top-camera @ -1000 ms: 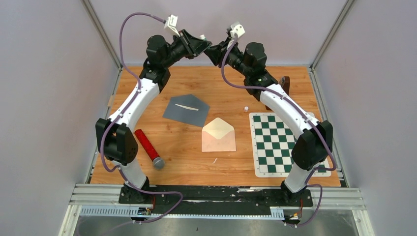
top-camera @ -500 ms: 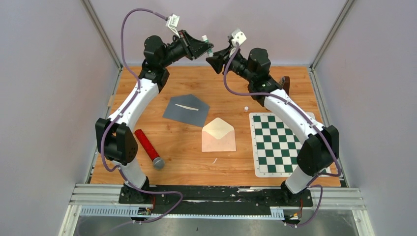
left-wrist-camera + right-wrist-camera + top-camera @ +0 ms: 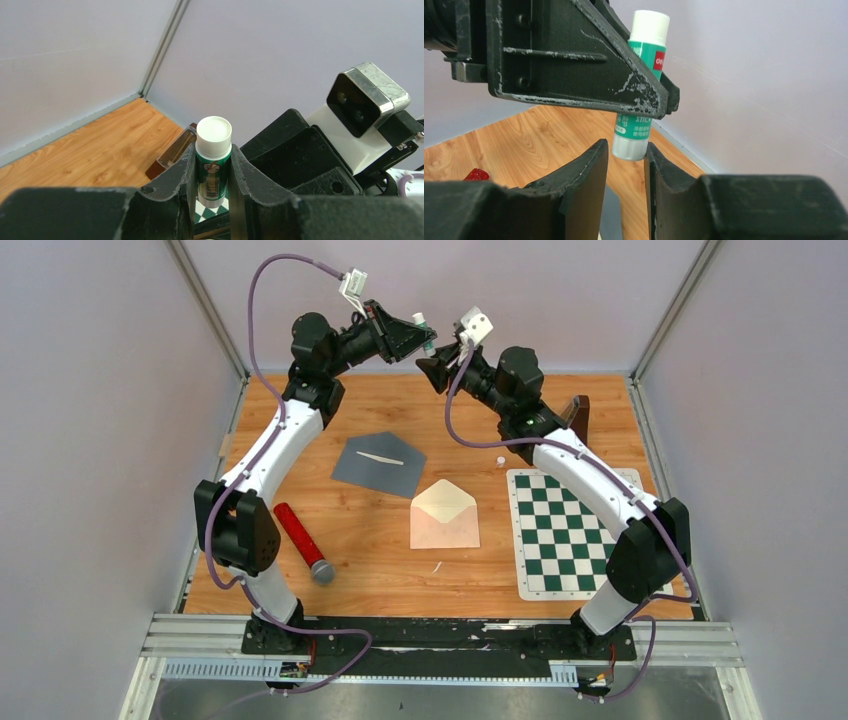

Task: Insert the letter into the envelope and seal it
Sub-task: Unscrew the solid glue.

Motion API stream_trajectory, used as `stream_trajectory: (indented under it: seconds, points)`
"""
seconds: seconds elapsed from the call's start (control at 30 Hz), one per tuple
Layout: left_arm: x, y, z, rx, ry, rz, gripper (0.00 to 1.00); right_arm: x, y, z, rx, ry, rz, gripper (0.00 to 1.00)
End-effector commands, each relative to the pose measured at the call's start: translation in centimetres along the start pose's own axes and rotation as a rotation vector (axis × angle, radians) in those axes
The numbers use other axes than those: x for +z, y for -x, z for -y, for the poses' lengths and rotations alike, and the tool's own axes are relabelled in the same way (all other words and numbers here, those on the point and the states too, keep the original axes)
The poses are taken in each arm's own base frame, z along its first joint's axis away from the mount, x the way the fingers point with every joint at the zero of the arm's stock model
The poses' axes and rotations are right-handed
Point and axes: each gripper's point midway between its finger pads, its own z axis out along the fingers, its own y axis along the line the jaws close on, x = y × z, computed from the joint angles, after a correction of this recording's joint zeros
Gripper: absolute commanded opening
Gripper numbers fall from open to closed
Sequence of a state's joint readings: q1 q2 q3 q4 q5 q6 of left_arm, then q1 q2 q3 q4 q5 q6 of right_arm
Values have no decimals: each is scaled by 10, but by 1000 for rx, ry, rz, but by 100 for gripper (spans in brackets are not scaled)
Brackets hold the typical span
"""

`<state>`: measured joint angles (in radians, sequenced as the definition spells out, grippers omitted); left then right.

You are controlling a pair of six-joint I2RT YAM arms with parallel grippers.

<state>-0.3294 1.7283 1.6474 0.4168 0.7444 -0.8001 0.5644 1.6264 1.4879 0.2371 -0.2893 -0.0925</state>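
Grips the glue stick [image 3: 213,150] in the left gripper [image 3: 212,165]; holds the right gripper [image 3: 625,150] part open at its bottom. Likely light, hard, slippery: pinch the middle. Has the envelope [image 3: 444,518] lying flap-open on the tabletop [image 3: 380,540].

"STICK" on the green glue stick [image 3: 630,136]
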Motion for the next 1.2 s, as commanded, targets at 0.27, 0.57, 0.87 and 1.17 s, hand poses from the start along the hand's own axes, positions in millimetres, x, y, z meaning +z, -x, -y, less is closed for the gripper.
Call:
stream_trajectory:
  seconds: [0.27, 0.57, 0.87, 1.17]
  points:
    - [-3, 28, 30, 98, -64, 53, 0, 3, 45, 4, -31, -28, 117, 26]
    - [-1, 25, 26, 89, -62, 43, 0, 4, 47, 3, -27, -20, 127, 29]
    - [0, 25, 24, 91, -60, 41, 0, 7, 45, 5, -47, -22, 124, 27]
    - [2, 23, 25, 126, -85, 29, 0, -7, 45, -28, 75, 214, 93, 0]
